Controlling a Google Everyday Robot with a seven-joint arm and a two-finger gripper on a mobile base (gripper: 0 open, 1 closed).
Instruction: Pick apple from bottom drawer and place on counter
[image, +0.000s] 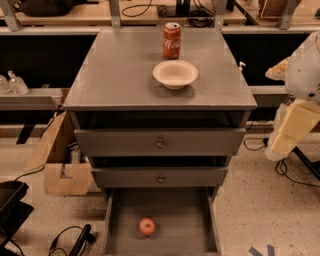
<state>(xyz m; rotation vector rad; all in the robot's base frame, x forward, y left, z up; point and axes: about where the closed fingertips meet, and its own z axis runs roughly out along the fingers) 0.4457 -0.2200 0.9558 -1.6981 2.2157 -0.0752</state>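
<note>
Apple (147, 226) lay on the floor of the open drawer (185, 220). End effector (292, 131) hung right of the cabinet (125, 142), well apart from the apple; it was open. Can (171, 41), bowl (175, 74) on tabletop (115, 75).

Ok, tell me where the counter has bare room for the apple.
Left half of the counter is bare, also the front strip before the bowl. Crowded at centre back: bowl and Coca-Cola can. Gripper hangs off the counter's right side.

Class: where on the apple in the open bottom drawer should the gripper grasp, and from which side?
Best grip the apple across its widest middle, from above: it lies alone on the flat floor of the bottom drawer, walls clear. The gripper hangs right of the cabinet.
</note>
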